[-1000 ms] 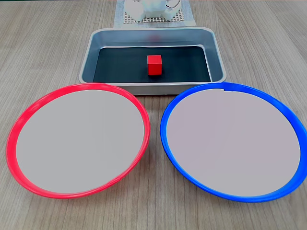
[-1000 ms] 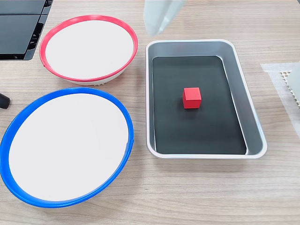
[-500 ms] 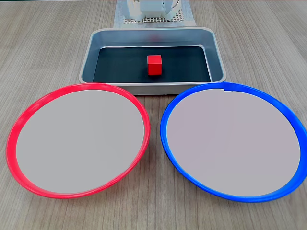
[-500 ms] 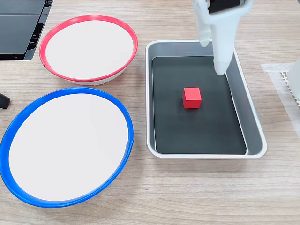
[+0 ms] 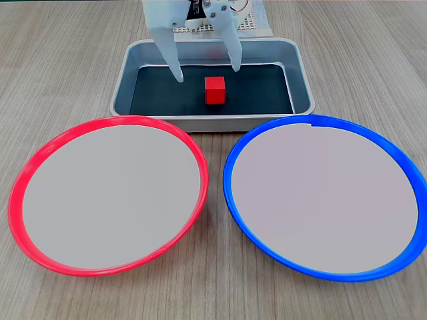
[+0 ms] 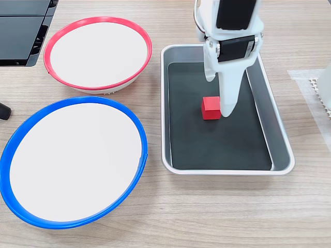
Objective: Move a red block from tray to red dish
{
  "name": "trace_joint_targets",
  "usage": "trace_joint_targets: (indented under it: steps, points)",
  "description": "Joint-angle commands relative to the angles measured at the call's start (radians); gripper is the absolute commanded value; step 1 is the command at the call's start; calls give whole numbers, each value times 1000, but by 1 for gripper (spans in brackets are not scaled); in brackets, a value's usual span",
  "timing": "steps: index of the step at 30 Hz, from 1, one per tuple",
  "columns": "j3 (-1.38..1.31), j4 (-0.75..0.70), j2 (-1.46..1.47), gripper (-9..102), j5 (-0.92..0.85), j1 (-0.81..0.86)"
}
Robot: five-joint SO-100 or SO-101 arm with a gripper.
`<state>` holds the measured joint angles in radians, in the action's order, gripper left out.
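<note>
The red block [image 5: 215, 90] [image 6: 211, 107] rests on the dark bottom of the tray [image 5: 120, 87] [image 6: 279, 139], near its middle. Over the tray hangs my white gripper [image 5: 207, 70] [image 6: 217, 96], open, with nothing between its fingers. In a fixed view its fingertips [image 5: 177, 75] are spread to either side of the block and slightly behind it. In the other fixed view one fingertip [image 6: 226, 111] is close beside the block. The red dish [image 5: 20, 193] [image 6: 98, 20] lies next to the tray with nothing in it.
A blue-rimmed dish [image 5: 400, 167] [image 6: 31, 134] lies beside the red one. A white perforated mat [image 5: 257, 25] [image 6: 316, 90] lies behind the tray under the arm's base. A black panel [image 6: 20, 31] fills one table corner.
The gripper has swung in over the tray and come down toward the red block, fingers spread. The block and both dishes have not moved.
</note>
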<state>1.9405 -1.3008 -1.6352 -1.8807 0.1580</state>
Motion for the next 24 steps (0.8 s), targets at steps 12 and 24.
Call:
trace_joint_targets:
  steps: [12, 24]
  points:
    - [44, 89, 28, 27, 57, -55]
    - [83, 132, 29, 11, 89, -55]
